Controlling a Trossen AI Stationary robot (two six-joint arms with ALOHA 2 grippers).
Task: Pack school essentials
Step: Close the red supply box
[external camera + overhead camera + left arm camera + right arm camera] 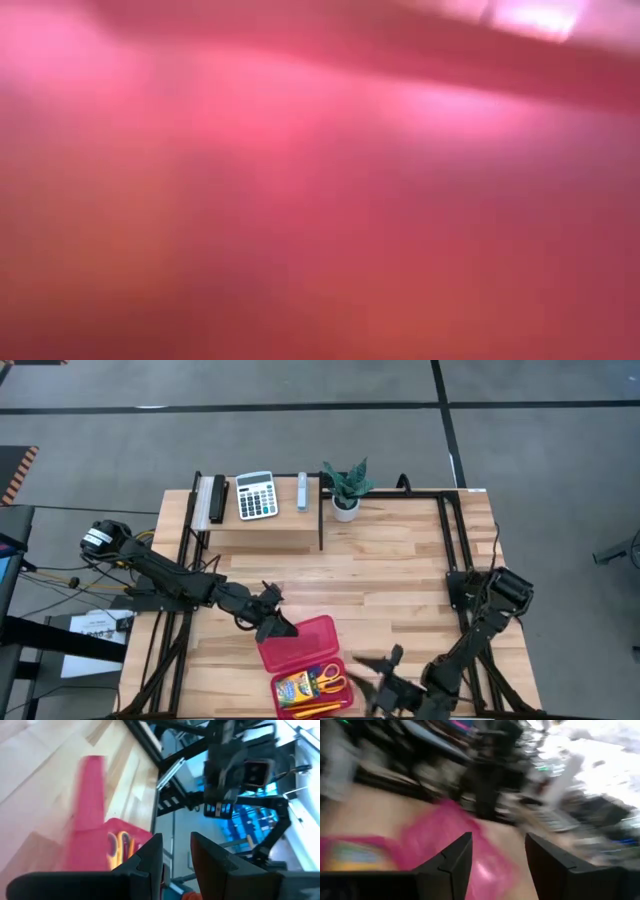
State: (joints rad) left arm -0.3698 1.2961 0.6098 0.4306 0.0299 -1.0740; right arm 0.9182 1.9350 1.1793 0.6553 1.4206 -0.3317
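Observation:
A pink pencil case lies open at the table's near edge. Its lid (297, 638) is on the far side, and its tray (340, 660) holds the yellow-green crayon box (294, 688), the yellow-handled scissors (330, 678) and an orange-yellow stick (316, 709). The eraser does not show. My left gripper (275, 624) is over the lid's far left corner, its fingers a little apart with nothing between them (175, 855). My right gripper (384, 674) hangs open just right of the tray, facing the pink lid (445, 835). Pink fills the whole low view. My left gripper's fingers (278, 628) overlap the lid's far left corner (290, 632) in the high view, slanting in from the table's left. I cannot tell whether they touch it, because the left wrist view shows no contact place.
On a raised shelf at the far edge stand a white calculator (256, 495), a dark-and-white block (212, 498) and a small grey object (302, 491), with a potted plant (346, 488) on the table just right of the shelf. Bare wood lies between the shelf and the case. Black frame rails (452, 530) run along the sides.

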